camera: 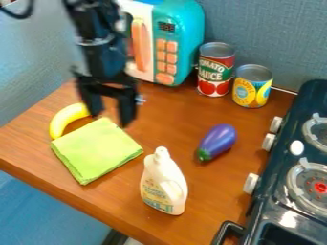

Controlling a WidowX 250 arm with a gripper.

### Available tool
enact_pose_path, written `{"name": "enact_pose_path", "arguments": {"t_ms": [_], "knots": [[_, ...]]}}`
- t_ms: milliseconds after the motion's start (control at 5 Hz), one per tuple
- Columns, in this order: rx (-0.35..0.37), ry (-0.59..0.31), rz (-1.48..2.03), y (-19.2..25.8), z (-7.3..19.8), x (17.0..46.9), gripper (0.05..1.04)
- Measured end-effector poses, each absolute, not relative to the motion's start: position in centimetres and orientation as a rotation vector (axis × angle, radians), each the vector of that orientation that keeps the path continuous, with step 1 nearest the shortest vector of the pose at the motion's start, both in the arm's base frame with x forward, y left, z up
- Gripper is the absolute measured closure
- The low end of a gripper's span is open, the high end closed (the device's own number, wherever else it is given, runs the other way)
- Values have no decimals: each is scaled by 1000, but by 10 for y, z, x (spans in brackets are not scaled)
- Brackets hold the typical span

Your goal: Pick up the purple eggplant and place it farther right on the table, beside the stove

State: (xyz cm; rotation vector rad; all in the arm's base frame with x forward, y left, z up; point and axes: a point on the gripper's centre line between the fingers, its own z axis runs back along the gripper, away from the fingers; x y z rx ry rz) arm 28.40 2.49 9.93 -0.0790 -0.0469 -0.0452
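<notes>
The gripper point(111, 114), fingers parted and empty, hangs near the folded green cloth point(97, 149) and toy banana point(62, 119) on the counter point(217, 191). Sound cloth gripping would require pinching an edge, clear of the banana.

A black robot arm point(96, 28) shows a narrow, jointed build above a black two-finger gripper point(112, 118). A thin, pale grey band point(94, 42) crosses the arm, and small silvery glints mark its right side. Below the band, the dark casing point(114, 60) takes on a bluish sheen. A straight black crossbar point(107, 89) spans the gripper above two plain, blocky black fingers point(127, 111), with a small silvery piece point(140, 99) beside the right one. A black cable point(20, 16) forms a smooth curve at far left. Finer details, including any screws, are blurred.
</notes>
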Motion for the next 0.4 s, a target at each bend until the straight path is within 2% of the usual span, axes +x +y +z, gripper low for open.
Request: {"name": "enact_pose_path", "arguments": {"t_ms": [200,400], "knots": [[-98,32,17,68,89,274,88],[-99,22,-52,85,81,280,87]]}}
